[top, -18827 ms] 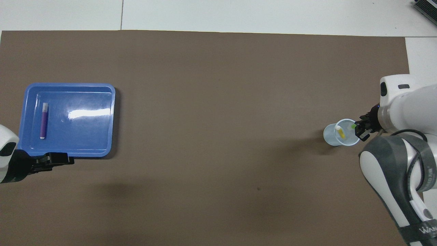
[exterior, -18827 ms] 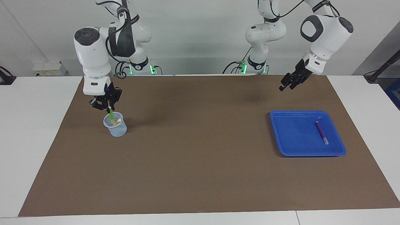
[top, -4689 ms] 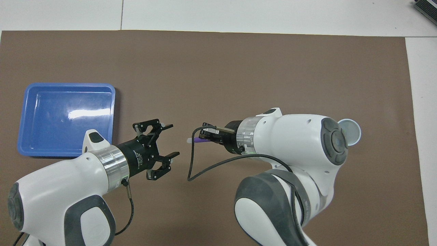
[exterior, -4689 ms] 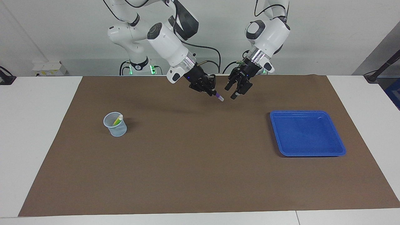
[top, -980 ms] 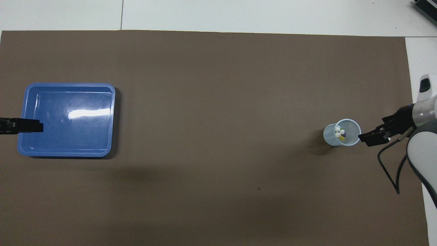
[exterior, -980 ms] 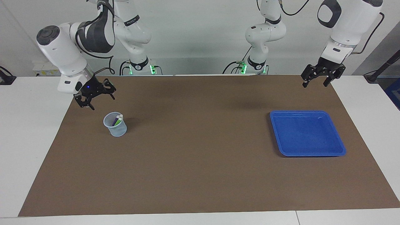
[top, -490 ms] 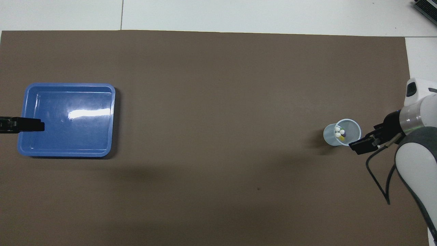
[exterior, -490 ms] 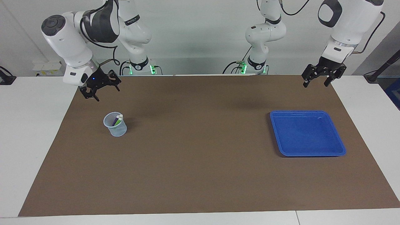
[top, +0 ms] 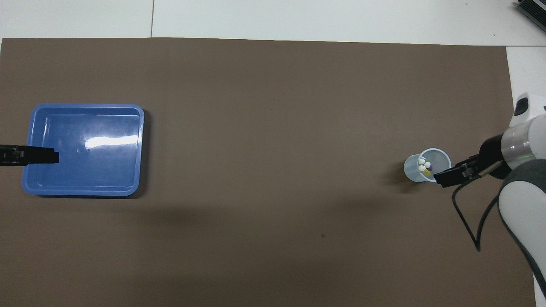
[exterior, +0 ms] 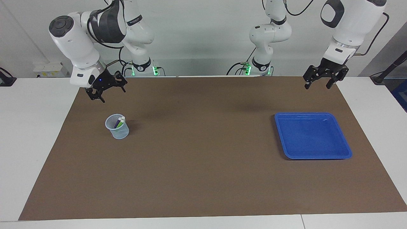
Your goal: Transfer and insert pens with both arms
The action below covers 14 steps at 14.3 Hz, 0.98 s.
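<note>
The three pens (exterior: 119, 121) stand together in a clear plastic cup (exterior: 118, 131) at the right arm's end of the mat. Their pale ends point up, and green and purple shafts show through the wall. From overhead, the pens (top: 425, 166) show three white tips with yellow and purple below, inside the cup (top: 413, 169). My right gripper (exterior: 111, 94) is open and empty, raised over the mat beside the cup; it also shows in the overhead view (top: 445, 176). My left gripper (exterior: 317, 86) is open and empty, raised over the mat's edge near the tray; it also shows in the overhead view (top: 47, 157).
A blue tray (exterior: 313, 157) lies empty at the left arm's end of the mat; it also shows in the overhead view (top: 85, 105). A brown mat (exterior: 203, 165) covers the white table. The right arm's black cable (top: 467, 221) hangs over the mat.
The purple pen went from the tray via the left gripper to the right gripper and into the cup. In the last second the right gripper rose away from the cup; the left gripper barely shifted.
</note>
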Available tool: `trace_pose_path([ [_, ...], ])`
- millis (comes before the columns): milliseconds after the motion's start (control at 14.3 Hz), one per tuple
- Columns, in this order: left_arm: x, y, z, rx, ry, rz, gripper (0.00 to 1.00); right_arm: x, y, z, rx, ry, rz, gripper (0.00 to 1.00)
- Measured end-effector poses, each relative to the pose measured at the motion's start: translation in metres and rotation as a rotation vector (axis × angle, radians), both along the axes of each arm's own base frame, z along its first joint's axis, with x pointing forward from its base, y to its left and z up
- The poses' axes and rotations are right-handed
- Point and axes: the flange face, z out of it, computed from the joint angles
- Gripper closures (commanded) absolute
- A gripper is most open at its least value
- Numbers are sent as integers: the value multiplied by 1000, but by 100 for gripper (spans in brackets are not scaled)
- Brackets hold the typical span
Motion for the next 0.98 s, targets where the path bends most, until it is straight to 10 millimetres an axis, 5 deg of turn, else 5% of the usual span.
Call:
trace_pose_path([
  [280,16,-3,3,1,8,-6,0,14,22,15,-16,-19,-69,0],
  [630,31,-10,1,3,21,-20,0,51,5,10,-15,-25,-100,0],
  [980,34,-20,12,4,4,-39,0,49,-2,6,-18,17,-110,0],
])
